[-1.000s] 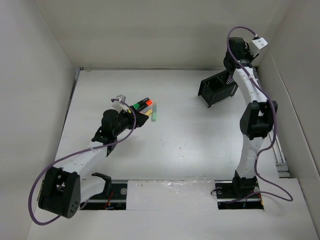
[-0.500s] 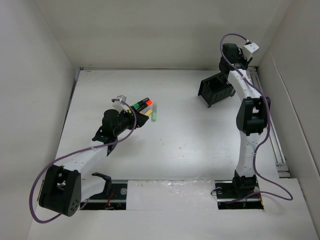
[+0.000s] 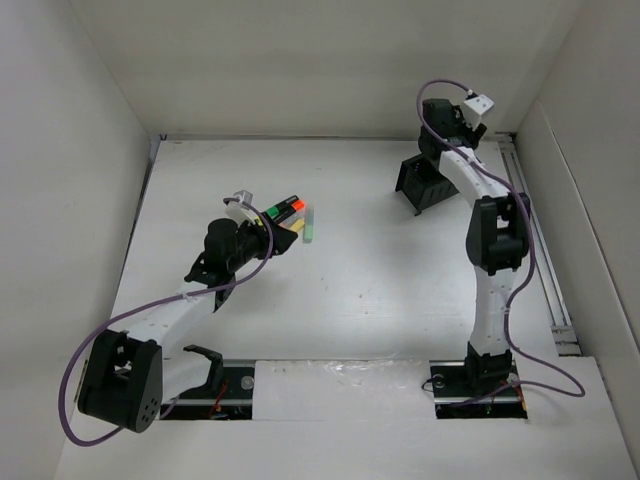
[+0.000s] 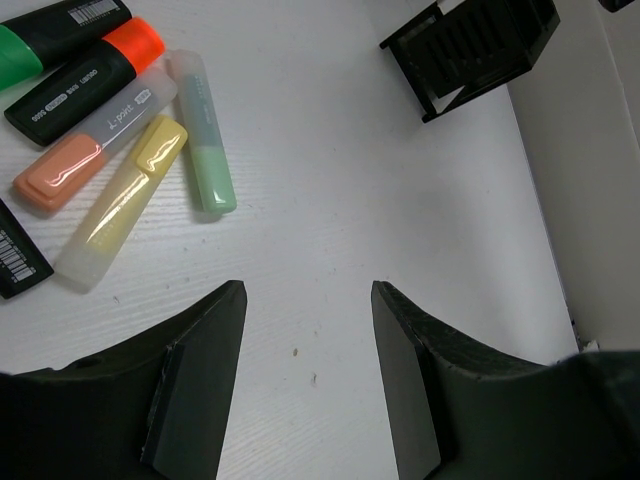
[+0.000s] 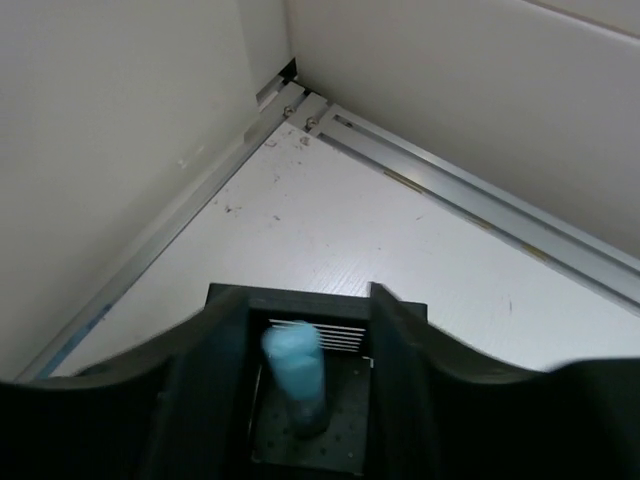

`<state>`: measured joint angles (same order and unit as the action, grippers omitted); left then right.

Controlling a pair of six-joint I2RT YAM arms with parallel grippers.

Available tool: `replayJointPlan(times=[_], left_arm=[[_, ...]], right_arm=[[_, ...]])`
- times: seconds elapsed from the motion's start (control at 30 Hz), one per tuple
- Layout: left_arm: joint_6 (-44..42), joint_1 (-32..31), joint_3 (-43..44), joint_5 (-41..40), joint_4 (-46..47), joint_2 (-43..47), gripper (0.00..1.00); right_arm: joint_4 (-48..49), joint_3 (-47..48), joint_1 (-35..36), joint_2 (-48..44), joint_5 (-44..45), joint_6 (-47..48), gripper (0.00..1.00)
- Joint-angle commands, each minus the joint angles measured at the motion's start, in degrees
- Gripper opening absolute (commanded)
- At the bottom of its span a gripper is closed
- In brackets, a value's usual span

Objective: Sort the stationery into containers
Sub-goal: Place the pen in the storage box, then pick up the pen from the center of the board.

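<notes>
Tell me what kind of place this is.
Probably a robotics lab test cell: a white table boxed in by plain white panel walls, two white-and-black robot arms bolted at its near edge, and coloured highlighter markers plus a black slatted desk organiser laid out.

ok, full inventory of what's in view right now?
green-capped marker: 1, black barrel, cluster left of table centre
orange-capped marker: 1, black barrel, same cluster
peach-capped marker: 1, clear barrel, same cluster
yellow marker: 1, translucent, same cluster
pale green marker: 1, cluster's edge
barcoded piece: 1, black, cut off at frame edge beside cluster
light blue marker: 1, blurred, inside organiser
organiser: 1, black, slatted, far right of table
table: 1, white
left hand: 1, black, open and empty, by the cluster
right hand: 1, black, open, over the organiser
</notes>
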<state>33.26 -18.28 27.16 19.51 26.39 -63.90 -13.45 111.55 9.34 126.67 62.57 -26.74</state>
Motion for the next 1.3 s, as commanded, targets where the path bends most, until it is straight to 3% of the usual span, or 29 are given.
replayJointPlan(times=[0.0, 0.1, 0.2, 0.33, 0.37, 0.4, 0.47, 0.67, 0.77, 0.8, 0.93, 1.03, 1.27], left_arm=[[-0.9, -0.2, 2.6, 0.9, 2.4, 0.8, 0.5], [-0.9, -0.2, 2.6, 0.9, 2.4, 0.8, 0.5], [-0.9, -0.2, 2.6, 0.4, 1.9, 1.3, 0.5], [-0.9, -0.2, 2.6, -1.3, 1.3, 3.2, 0.5], [-0.9, -0.2, 2.6, -2.9, 0.6, 4.5, 0.5], [-0.9, -0.2, 2.0, -3.9, 0.6, 5.1, 0.5], [-0.9, -0.2, 1.4, -6.4, -0.6, 7.5, 0.5], [0.8, -0.2, 0.3, -13.7, -3.7, 12.5, 0.5], [0.8, -0.2, 0.3, -15.5, -5.0, 13.8, 0.5], [0.8, -0.2, 0.3, -16.0, -5.0, 13.8, 0.5], [0.8, -0.2, 0.3, -17.1, -6.2, 15.5, 0.5], [0.8, -0.2, 0.3, -17.1, -6.2, 15.5, 0.51], [0.8, -0.2, 0.3, -16.4, -5.0, 15.5, 0.51]], right_arm=[[3.1, -1.5, 0.8, -7.7, -0.2, -0.2, 0.61], [3.1, -2.8, 2.1, -12.4, -3.1, -0.8, 0.69], [2.4, -3.3, 3.7, -16.5, -7.8, -0.8, 0.69], [-0.5, -5.5, 6.5, -20.7, -24.8, -4.4, 0.33], [-0.5, -6.5, 7.3, -21.3, -28.9, -5.0, 0.18], [-0.5, -7.9, 9.6, -21.3, -35.1, -5.0, 0.11], [2.2, -13.2, 13.1, -22.1, -37.9, -5.0, 0.0], [-0.3, -13.9, 24.7, -13.5, -42.9, -8.8, 0.0], [-2.6, -10.4, 27.9, -8.9, -43.5, -9.9, 0.13], [-3.5, -9.3, 28.6, -6.2, -43.5, -10.5, 0.24], [-6.5, -4.4, 30.4, 0.1, -43.6, -10.5, 0.45], [-10.3, 0.6, 30.4, 5.0, -43.0, -11.7, 0.5], [-12.7, 4.3, 30.4, 9.6, -43.0, -12.3, 0.5]])
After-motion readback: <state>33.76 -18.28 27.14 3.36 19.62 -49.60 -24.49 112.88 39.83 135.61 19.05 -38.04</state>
